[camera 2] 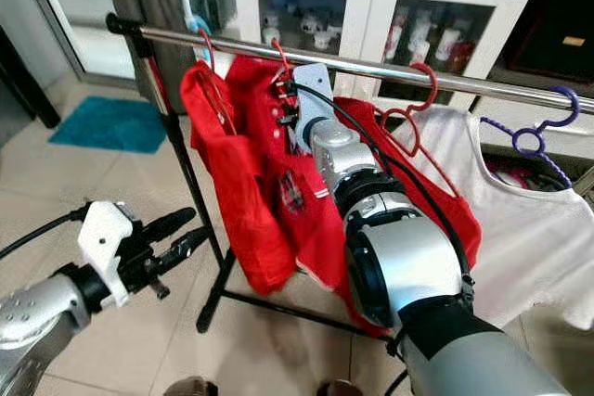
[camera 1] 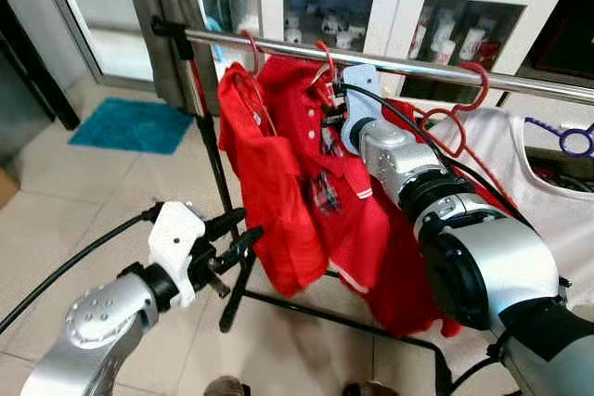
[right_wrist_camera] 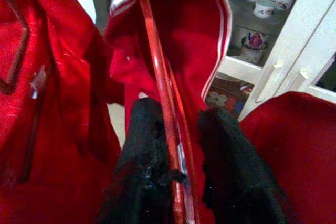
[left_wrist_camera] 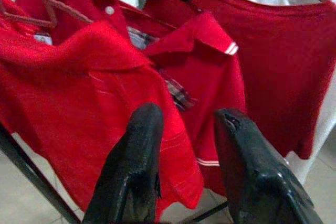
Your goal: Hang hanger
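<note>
Tiled room: right pincer [right_wrist_camera: 176,145] grips red hanger [right_wrist_camera: 157,87] at rail [camera 1: 408,66].

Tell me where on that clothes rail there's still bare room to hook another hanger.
The rail is bare between the red hanger and the purple hanger, above the white shirt. A shorter gap sits beside the right gripper. Toward the rail's left end, the red shirts crowd it.

Silver arms, black cables, white wrist housings, black-fingered left pincer [camera 1: 243,232].
</note>
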Available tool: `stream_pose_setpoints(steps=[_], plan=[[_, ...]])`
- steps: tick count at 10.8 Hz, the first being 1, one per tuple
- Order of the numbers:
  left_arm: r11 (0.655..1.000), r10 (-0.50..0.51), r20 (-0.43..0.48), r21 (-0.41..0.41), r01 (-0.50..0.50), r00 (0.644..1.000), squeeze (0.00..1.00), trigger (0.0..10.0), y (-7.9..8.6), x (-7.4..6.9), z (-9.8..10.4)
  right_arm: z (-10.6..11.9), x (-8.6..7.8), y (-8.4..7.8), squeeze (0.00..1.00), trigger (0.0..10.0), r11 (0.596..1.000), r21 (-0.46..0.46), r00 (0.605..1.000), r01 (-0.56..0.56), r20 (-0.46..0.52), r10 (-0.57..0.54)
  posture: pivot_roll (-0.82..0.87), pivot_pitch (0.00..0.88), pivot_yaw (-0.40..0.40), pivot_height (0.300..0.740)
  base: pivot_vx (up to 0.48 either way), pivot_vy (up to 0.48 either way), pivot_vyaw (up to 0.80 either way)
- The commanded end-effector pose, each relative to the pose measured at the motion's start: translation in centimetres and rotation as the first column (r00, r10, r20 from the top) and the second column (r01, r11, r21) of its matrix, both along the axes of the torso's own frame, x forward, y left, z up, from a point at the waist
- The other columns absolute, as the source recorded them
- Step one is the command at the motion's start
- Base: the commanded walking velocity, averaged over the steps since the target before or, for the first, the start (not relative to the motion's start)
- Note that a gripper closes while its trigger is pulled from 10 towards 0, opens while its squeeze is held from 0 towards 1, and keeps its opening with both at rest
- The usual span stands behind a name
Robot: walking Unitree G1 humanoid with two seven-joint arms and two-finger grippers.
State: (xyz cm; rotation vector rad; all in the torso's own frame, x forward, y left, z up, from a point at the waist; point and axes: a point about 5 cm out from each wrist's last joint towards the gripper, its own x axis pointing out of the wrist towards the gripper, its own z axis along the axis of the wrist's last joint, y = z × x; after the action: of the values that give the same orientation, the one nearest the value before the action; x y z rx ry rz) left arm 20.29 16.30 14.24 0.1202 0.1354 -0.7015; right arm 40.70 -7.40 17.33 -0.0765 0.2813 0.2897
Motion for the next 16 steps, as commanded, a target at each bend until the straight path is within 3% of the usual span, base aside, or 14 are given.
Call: stream_pose_setpoints(steps=[1,9,10,12,14,16], plan=[[1.000,0.019,-0.004,0.006,-0.019,1.000,0.00,10.0,0.5,-0.2,0.3,0.1,0.0,0.1,0.00,0.0,1.000,-0.009,1.000,-0.004,-0.004,0.004,0.18,0.126,-0.010,0.740,0.000,0.000,0.00],[1.000,0.015,0.040,0.012,-0.015,0.999,0.00,10.0,0.7,1.2,0.9,1.6,0.1,1.1,0.00,0.0,0.991,0.049,0.990,-0.126,0.075,0.123,0.14,0.000,0.007,0.740,0.000,0.000,0.00],[0.999,0.054,0.051,-0.006,-0.054,0.997,0.00,10.0,0.6,1.6,0.8,1.9,0.2,0.9,0.00,0.0,0.989,0.056,0.985,-0.134,0.120,0.127,0.13,0.000,0.012,0.740,0.000,0.000,0.00],[0.982,0.190,0.019,-0.006,-0.190,0.982,0.00,10.0,0.8,2.8,-0.1,2.4,0.4,-0.3,0.00,0.0,0.994,0.043,0.976,-0.101,0.197,0.090,0.11,0.000,0.024,0.740,0.000,0.000,0.00],[0.975,0.221,0.027,-0.022,-0.221,0.975,0.00,10.0,-0.1,3.5,-0.8,1.6,0.0,-1.6,0.00,0.0,0.991,0.050,0.970,-0.123,0.219,0.109,0.10,0.000,0.029,0.740,0.000,0.000,0.00],[0.965,0.259,0.025,-0.040,-0.258,0.966,0.00,10.0,-0.9,3.7,-1.3,1.3,-0.6,-3.3,0.00,0.0,0.989,0.075,0.947,-0.129,0.306,0.101,0.08,0.000,0.006,0.740,0.000,0.000,0.00]])
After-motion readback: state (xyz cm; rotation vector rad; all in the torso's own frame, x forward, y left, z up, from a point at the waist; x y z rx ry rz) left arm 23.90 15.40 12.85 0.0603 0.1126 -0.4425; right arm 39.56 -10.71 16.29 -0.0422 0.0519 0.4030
